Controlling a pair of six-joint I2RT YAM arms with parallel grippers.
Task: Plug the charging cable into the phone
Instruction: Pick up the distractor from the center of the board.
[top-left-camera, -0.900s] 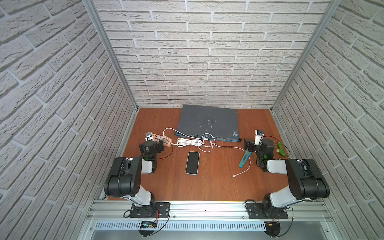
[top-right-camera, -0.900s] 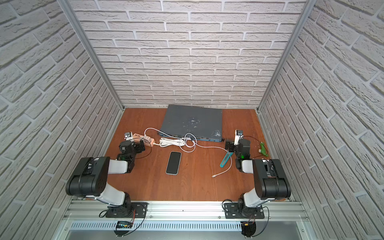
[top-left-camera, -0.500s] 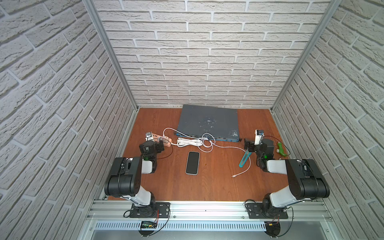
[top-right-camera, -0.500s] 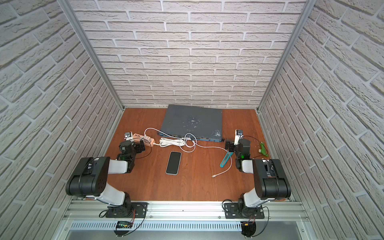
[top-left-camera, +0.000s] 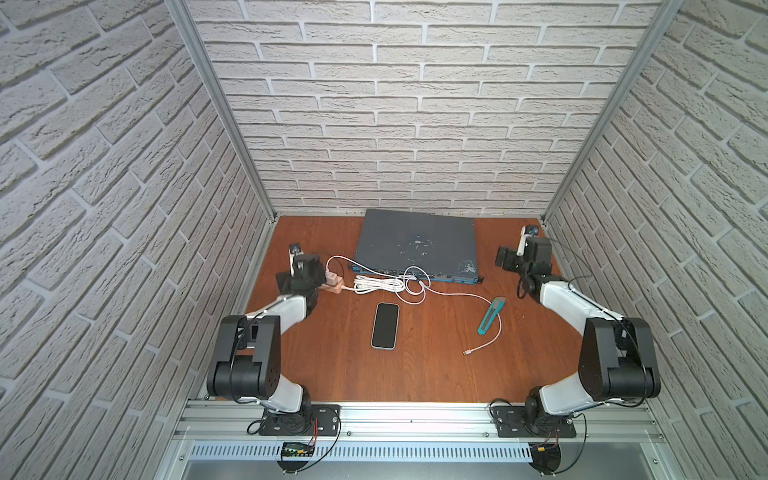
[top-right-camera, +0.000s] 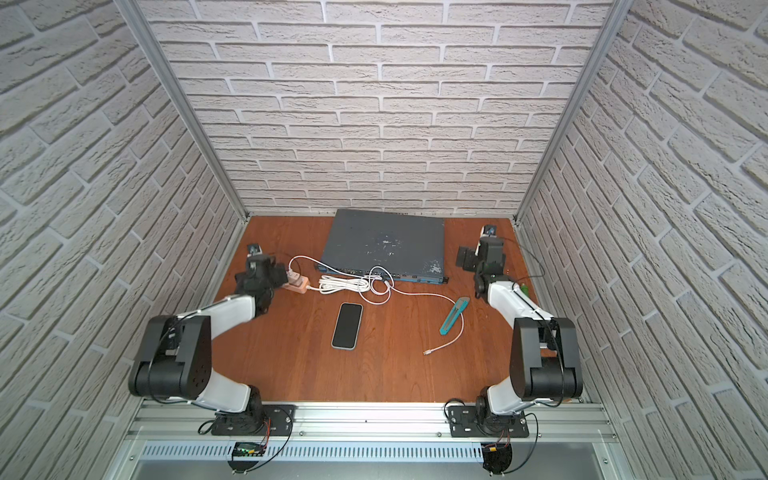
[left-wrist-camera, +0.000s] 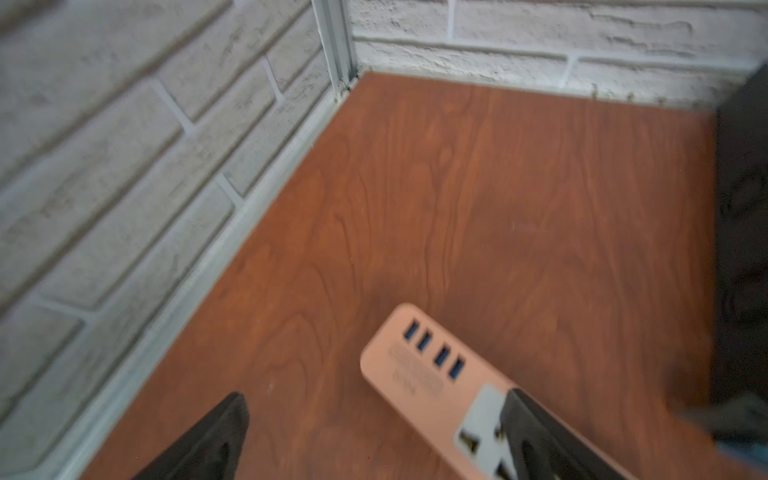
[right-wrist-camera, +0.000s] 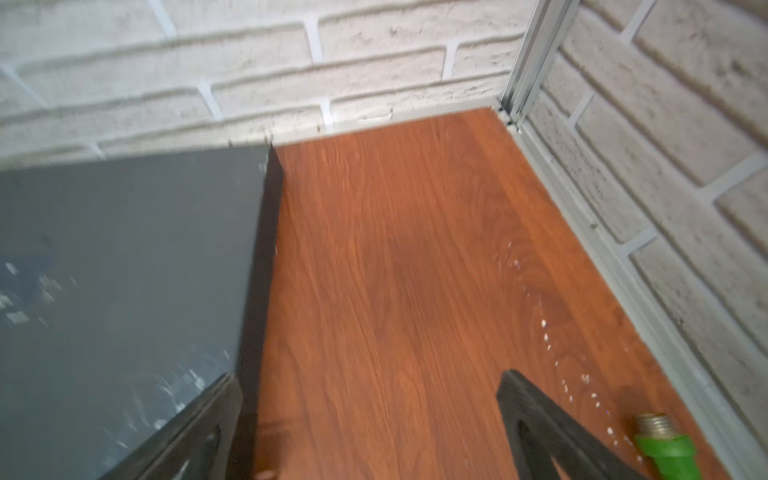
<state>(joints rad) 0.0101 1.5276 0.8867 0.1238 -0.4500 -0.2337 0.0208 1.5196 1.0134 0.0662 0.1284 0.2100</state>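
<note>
- The left claw (left-wrist-camera: 376, 397) hung released, jaws wide, at the far left of the table (left-wrist-camera: 498, 187), over the pink power strip (left-wrist-camera: 415, 365).
- The right claw (right-wrist-camera: 369, 376) stood released at the far right, beside the dark grey box (right-wrist-camera: 124, 270).
- The phone (top-left-camera: 385, 325) lay flat mid-table, nearer than both claws and well apart from them.
- The charging cable (top-left-camera: 457, 294) ran rightward; its plug (top-left-camera: 467, 353) lay loose, right of the phone, nearer than the right claw.

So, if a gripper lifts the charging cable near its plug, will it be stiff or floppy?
Probably floppy: the charging cable lies in loose curves and loops. Likely light: it is thin, and its plug lies free. It passes the teal knife and might drag it.
</note>
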